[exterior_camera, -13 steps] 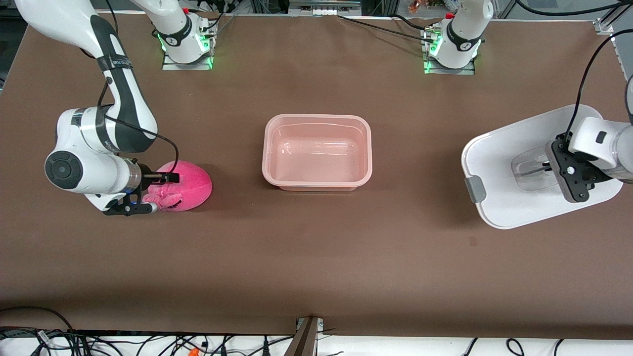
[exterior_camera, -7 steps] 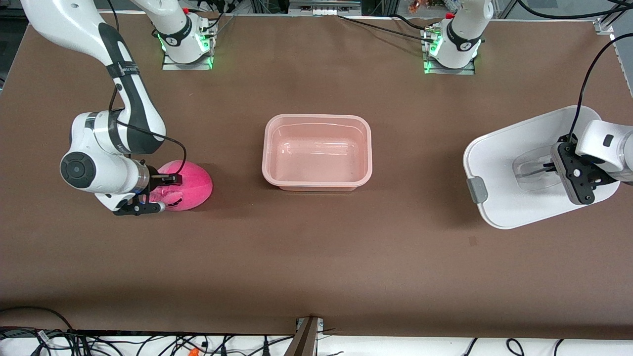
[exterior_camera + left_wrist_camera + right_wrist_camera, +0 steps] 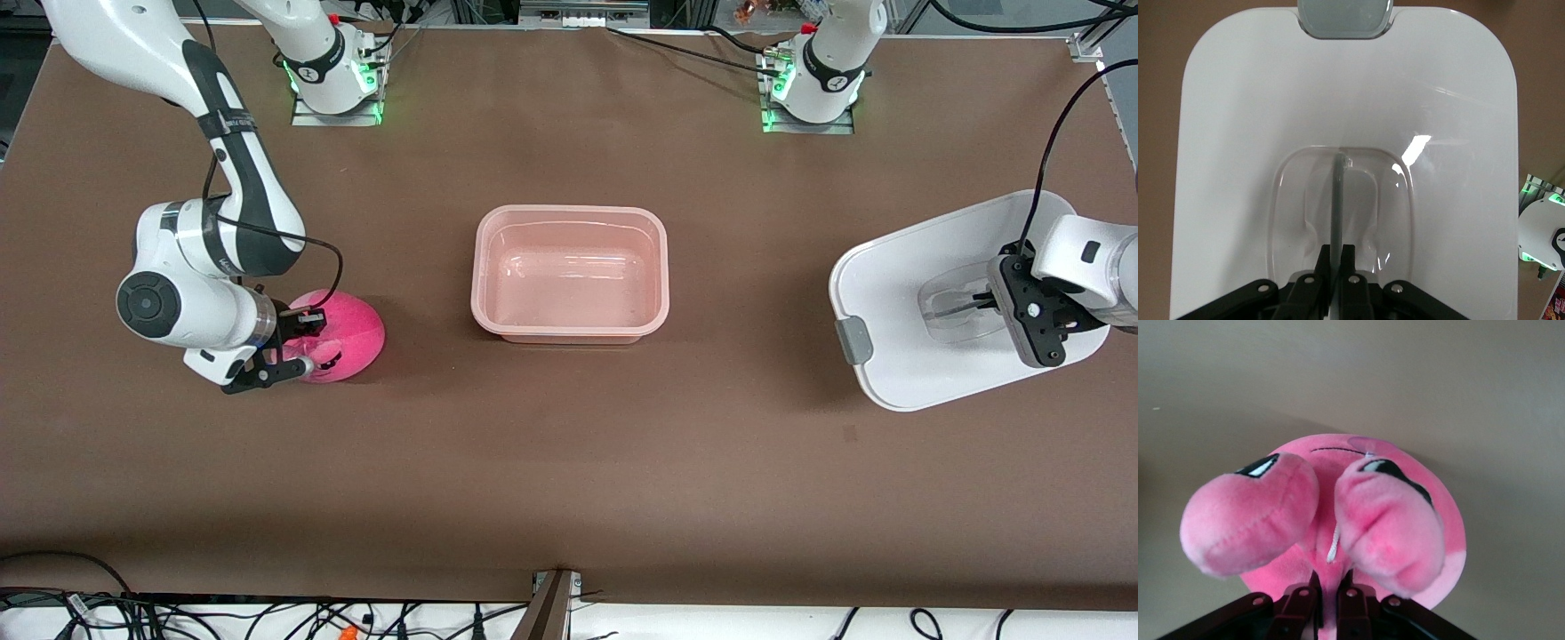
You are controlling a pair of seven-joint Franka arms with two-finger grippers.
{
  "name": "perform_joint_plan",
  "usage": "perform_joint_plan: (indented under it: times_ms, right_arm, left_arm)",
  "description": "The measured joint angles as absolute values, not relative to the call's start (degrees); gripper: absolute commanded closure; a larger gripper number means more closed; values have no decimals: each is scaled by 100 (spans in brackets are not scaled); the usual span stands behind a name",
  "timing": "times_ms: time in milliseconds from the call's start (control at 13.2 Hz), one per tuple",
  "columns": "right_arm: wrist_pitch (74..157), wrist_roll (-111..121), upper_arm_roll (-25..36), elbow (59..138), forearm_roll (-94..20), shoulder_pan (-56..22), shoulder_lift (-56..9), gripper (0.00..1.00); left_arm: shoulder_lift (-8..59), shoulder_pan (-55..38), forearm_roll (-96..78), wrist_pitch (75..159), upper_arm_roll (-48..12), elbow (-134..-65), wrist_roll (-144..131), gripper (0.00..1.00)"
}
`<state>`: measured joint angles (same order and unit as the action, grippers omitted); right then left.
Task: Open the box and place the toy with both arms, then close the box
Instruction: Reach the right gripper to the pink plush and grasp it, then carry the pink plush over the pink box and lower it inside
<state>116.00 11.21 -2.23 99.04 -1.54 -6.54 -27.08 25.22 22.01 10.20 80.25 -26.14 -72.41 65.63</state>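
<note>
Change since a second ago: the right arm's wrist has shifted toward the box base, and the pink plush toy (image 3: 342,335) has slid slightly with it. The white lid (image 3: 925,293) and the left wrist have hardly moved.
Right gripper (image 3: 302,342): fingers pinched on the plush behind the toy's two lobes, some way above the table. The right wrist view shows the fingers (image 3: 1301,603) close together with pink plush squeezed between.
Left gripper (image 3: 1335,263): clamped on the lid's clear handle (image 3: 1338,200), holding the lid over the left arm's end of the table, apparently tilted.
Toy: bright pink rounded plush, two lighter puffy lobes, dark eye marks; on the table toward the right arm's end.
Box base (image 3: 570,274): pale pink, translucent, open, mid-table, well apart from toy and lid.
Lid: white, one grey clip (image 3: 854,340) facing the box.
Surface: brown table (image 3: 569,462); cables (image 3: 267,618) along the near edge.
</note>
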Motion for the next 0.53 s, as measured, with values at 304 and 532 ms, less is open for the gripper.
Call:
perform_joint_plan:
  times_ms: [304, 532]
  right_arm:
    - [11356, 1617, -274, 9464, 37, -949, -2594, 100]
    - [10584, 1929, -417, 8815, 118, -1394, -2325, 100]
  left_arm:
    - [2522, 2200, 1020, 8025, -2617, -7241, 6563, 100]
    - [2522, 2200, 1010, 8025, -2619, -7240, 6563, 100]
